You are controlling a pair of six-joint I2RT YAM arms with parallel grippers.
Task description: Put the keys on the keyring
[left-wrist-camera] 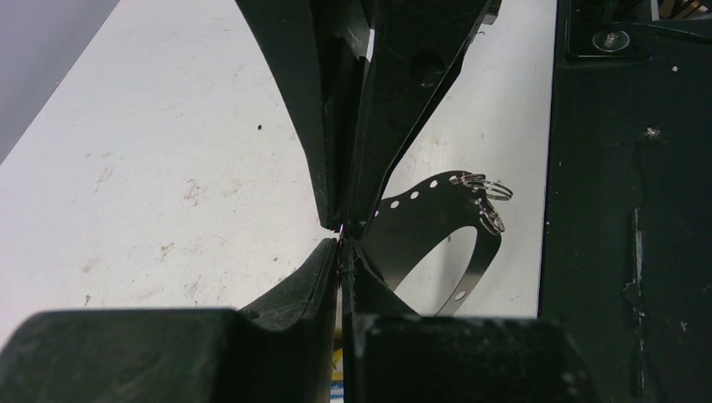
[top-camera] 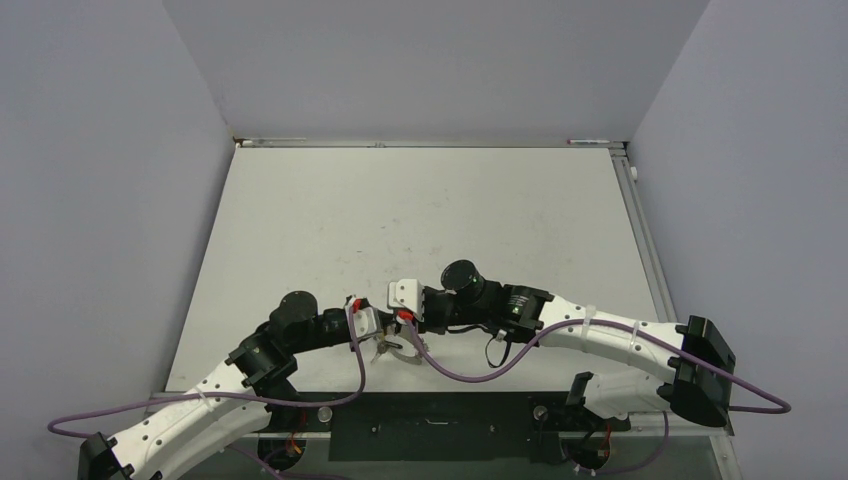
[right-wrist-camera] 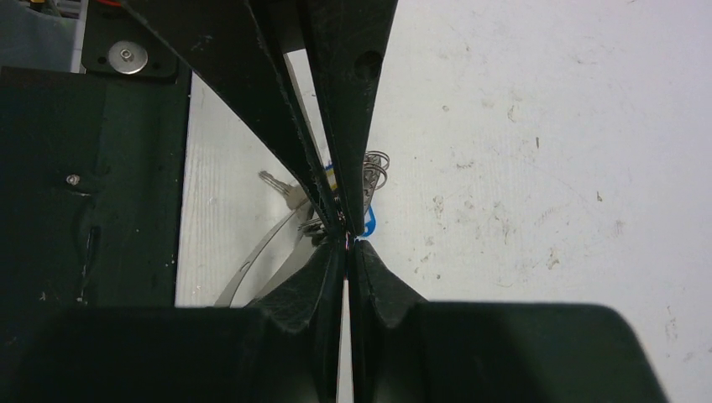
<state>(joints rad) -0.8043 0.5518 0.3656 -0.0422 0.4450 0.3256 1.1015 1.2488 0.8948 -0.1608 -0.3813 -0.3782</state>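
My two grippers meet tip to tip raised over the near middle of the table (top-camera: 420,210). The left gripper (top-camera: 378,328) (left-wrist-camera: 342,245) is shut, and the keyring (left-wrist-camera: 483,252), a thin grey metal band with small holes, runs from its fingertips out to the right. The right gripper (top-camera: 407,320) (right-wrist-camera: 348,242) is shut against the same spot; what it pinches is hidden. Small split rings (left-wrist-camera: 485,189) hang on the band. A silver key blade (right-wrist-camera: 281,189) and a blue key head (right-wrist-camera: 370,223) show beside the fingertips. The keyring (top-camera: 405,355) hangs just below both grippers.
The black base plate (top-camera: 440,425) (left-wrist-camera: 630,210) (right-wrist-camera: 84,210) lines the near table edge right beside the keyring. Purple cables (top-camera: 470,375) loop under both arms. Grey walls enclose the table on the left, right and back.
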